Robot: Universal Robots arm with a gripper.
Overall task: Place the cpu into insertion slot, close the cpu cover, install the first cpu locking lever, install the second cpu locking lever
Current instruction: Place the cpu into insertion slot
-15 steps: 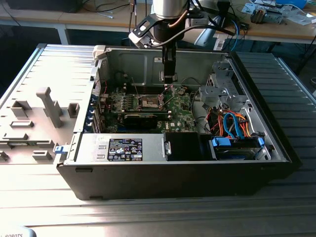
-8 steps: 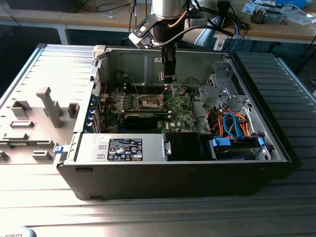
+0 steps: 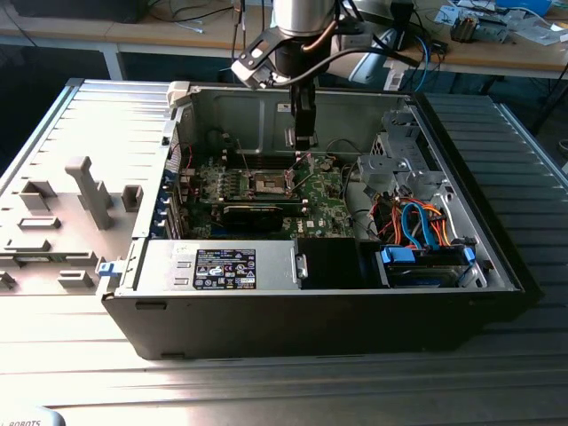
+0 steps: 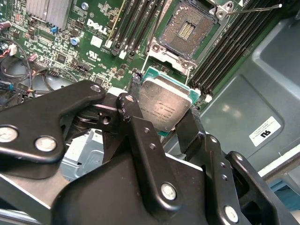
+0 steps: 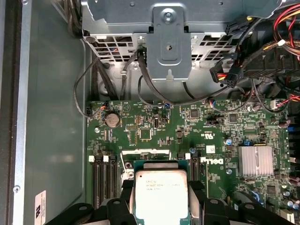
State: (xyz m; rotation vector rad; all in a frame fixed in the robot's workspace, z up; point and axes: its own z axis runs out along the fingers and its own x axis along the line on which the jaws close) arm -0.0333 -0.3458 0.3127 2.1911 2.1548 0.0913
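Note:
My gripper [image 4: 159, 116] is shut on the cpu [image 4: 165, 104], a flat square chip with a silver-grey top on a green edge. One black finger [image 4: 127, 104] presses each side. In the first wrist view the cpu [image 5: 161, 196] sits between the same fingers [image 5: 123, 194]. The insertion slot [image 4: 184, 32] lies uncovered on the green motherboard, its tan and dark pin field exposed, a short way beyond the chip. The cpu cover [image 4: 165, 52] shows as a metal frame lifted at the slot's near edge. In the exterior view the gripper [image 3: 303, 144] hangs above the slot [image 3: 269, 184], toward the exterior view's right.
A thin wire lever [image 4: 258, 8] juts out beside the slot. Black memory slots [image 4: 136, 21] flank it. A finned heatsink [image 5: 255, 161], a metal drive bracket [image 5: 168, 42] and cable bundles [image 3: 417, 222] crowd the open case [image 3: 266, 319]. Grey fixtures [image 3: 84, 191] stand on the table.

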